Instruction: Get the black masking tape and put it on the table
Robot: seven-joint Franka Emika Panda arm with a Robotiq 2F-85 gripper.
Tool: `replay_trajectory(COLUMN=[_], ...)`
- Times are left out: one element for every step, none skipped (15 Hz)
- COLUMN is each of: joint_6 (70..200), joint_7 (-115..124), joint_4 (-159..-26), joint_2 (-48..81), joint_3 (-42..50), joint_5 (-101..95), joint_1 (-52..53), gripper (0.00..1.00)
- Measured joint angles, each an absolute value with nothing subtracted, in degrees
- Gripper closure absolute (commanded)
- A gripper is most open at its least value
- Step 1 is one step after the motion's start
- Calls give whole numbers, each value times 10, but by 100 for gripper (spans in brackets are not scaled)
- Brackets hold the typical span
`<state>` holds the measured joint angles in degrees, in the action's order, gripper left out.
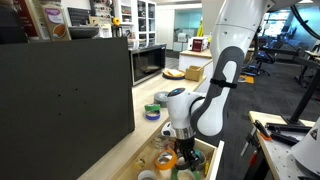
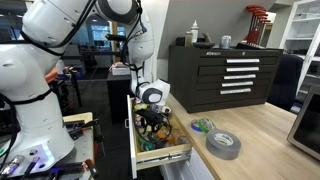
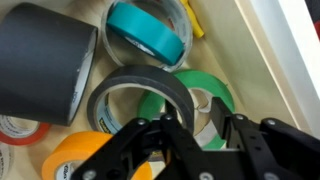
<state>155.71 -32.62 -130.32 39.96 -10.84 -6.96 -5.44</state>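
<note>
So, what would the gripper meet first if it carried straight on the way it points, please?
Probably the black masking tape, whose rim lies just ahead of the open gripper in the wrist view, or the green roll beside it; depth is unclear.

Tape rolls [image 3: 205, 92] crowd the pincer [image 3: 197, 122] inside the drawer [image 3: 252, 40].
</note>
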Motion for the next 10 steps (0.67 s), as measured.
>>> replay_trajectory(joint_6=[1557, 1557, 1557, 1557, 1557, 1557, 1557, 1557, 1558, 1558], joint_7=[-327, -327, -327, -327, -327, -327, -327, -327, -327, -327], joint_4=[-1303, -1303, -1303, -1303, -1303, -1304, -1306, -1310, -1316, -1325], joint_2=[400, 400, 400, 400, 399, 398, 395, 391, 384, 373], joint_3=[-108, -109, -109, -109, -110, -110, -111, -112, -112, -112], joint_5=[-70, -70, -70, -70, -70, -70, -70, -70, -70, -70], joint_1=[-55, -55, -55, -55, -55, -55, -55, -55, -55, -55], gripper=[93, 96, 97, 98, 95, 95, 95, 95, 95, 95])
